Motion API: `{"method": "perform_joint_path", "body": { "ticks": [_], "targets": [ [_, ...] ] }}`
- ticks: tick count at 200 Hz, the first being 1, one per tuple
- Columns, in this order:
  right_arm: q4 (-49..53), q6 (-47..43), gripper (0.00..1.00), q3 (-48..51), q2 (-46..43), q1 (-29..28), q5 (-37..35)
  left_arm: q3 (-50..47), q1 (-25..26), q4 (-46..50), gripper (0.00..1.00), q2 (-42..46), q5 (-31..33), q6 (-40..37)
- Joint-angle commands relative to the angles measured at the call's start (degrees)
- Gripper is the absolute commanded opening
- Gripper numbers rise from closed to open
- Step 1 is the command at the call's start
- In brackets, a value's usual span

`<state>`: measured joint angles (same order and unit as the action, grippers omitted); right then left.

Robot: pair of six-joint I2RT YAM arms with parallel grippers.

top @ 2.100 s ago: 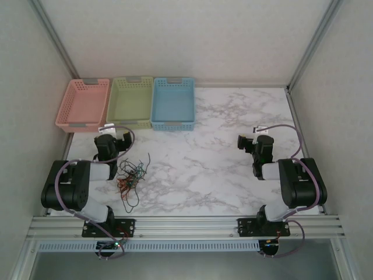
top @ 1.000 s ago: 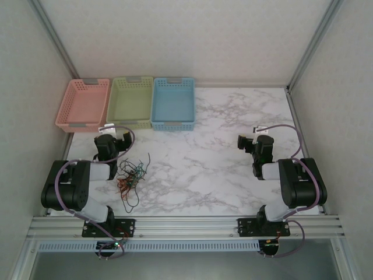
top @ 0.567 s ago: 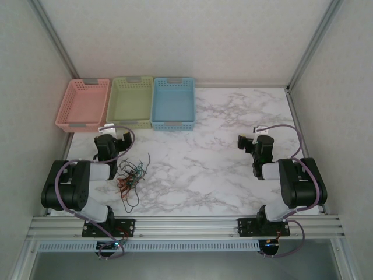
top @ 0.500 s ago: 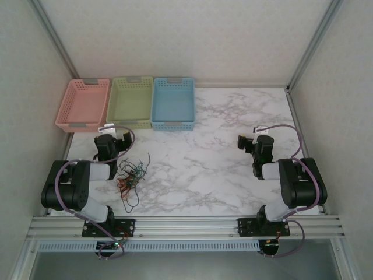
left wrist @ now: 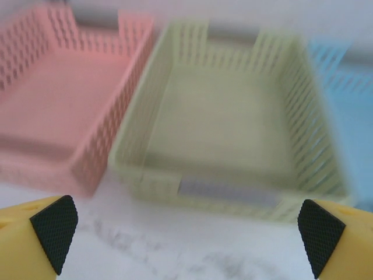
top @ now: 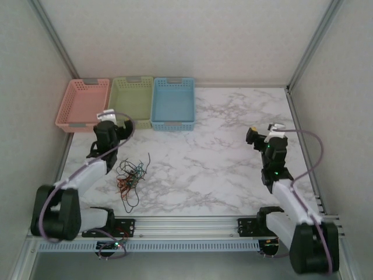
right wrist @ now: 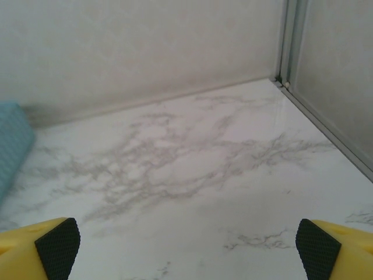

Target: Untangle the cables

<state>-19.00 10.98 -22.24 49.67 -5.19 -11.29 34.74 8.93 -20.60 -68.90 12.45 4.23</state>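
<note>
Here, tangled cables (top: 131, 175) on marble table (top: 221, 157), left pincer (left wrist: 186, 242) spread apart facing green basket (left wrist: 157, 184), right pincer (right wrist: 186, 245) likewise apart

Top camera looks down on the surface (top: 221, 157) from its near edge. Left wrist closely faces the green basket (left wrist: 227, 134); both wrists catch the blue basket (right wrist: 10, 146).

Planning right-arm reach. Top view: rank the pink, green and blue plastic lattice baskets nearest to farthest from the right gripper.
1. Blue plastic lattice basket, right end of the row, closest to the right gripper.
2. Green plastic lattice basket, middle.
3. Pink plastic lattice basket, left end.
</note>
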Motion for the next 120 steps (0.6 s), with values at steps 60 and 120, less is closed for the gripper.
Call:
{"method": "perform_joint_path", "body": {
  "ticks": [60,120],
  "targets": [
    [22.66,17.63,0.99,6.86,-18.92,-0.32,-4.02,22.12,-1.53,33.58,1.0,1.64,0.08,19.36],
    [22.55,15.83,0.97,3.82,-10.37,-0.27,-1.37,56.32,-10.19,53.92,0.95,-27.82,-5.89,18.89]
  ]
}}
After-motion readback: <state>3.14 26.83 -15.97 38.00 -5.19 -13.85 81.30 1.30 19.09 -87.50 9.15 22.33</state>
